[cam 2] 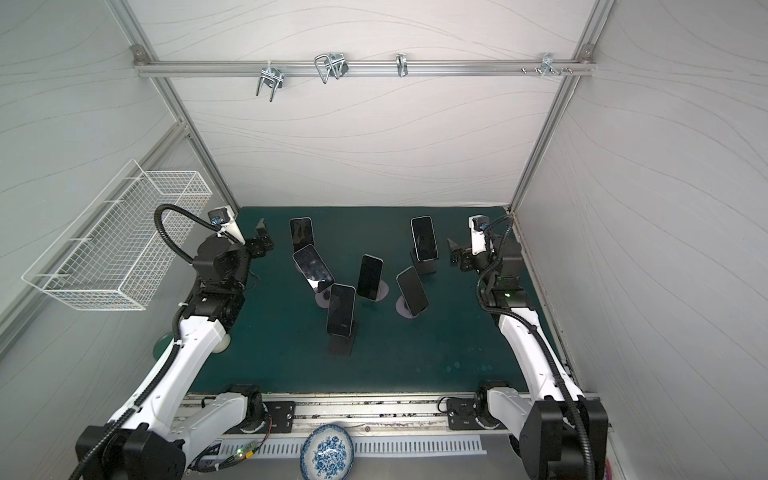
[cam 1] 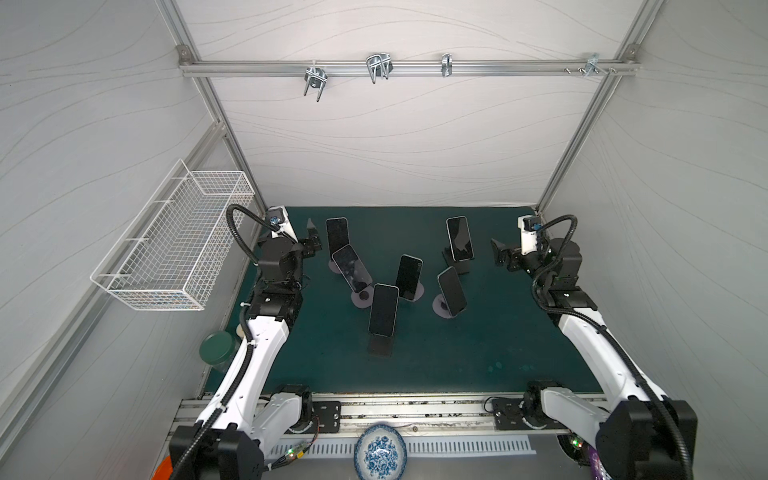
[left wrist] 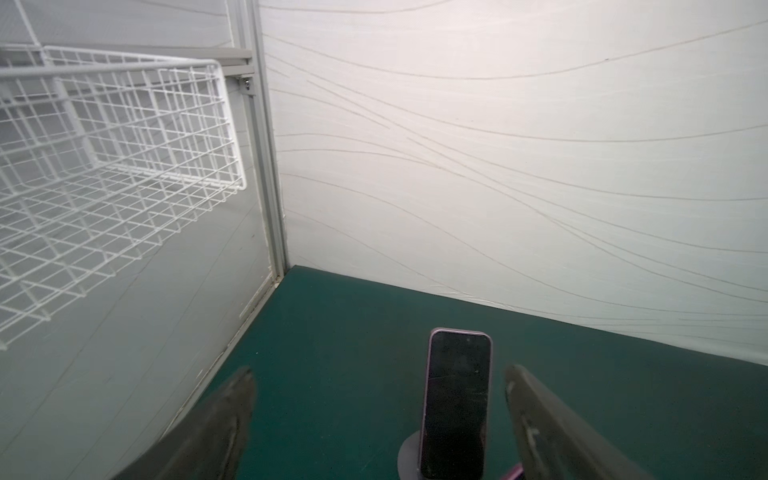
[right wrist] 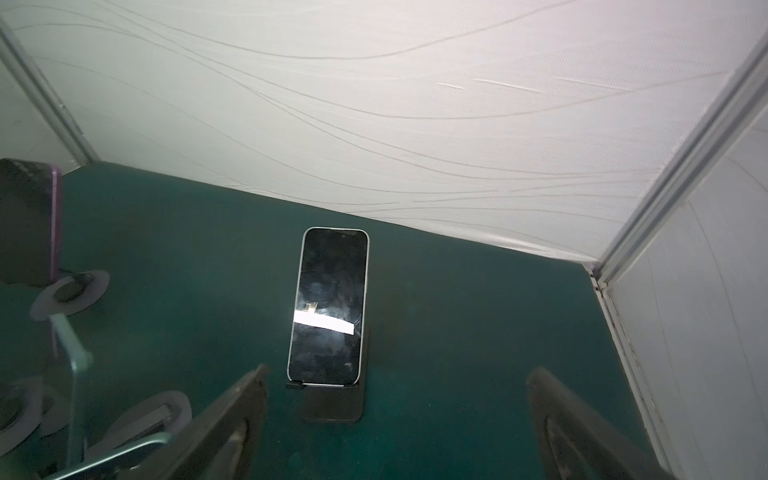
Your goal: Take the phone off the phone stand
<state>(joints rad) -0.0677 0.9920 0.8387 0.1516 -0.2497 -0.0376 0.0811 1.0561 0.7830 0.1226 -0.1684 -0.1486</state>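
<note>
we see the left gripper [cam 1: 311, 239] empty with fingers spread apart, the purple-cased black phone [cam 1: 336, 235] standing long axis near upright on its round grey stand [left wrist: 409, 453] at far left, just to its right, well apart from the equally spread right gripper [cam 1: 496, 251].

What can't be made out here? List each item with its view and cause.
Patterned bowl: both top views, cut off by the bottom edge.
Green-lidded container: both top views, partly hidden by the left arm.
Purple-edged phone: right wrist view, blurred, cut off by the frame edge.
</note>
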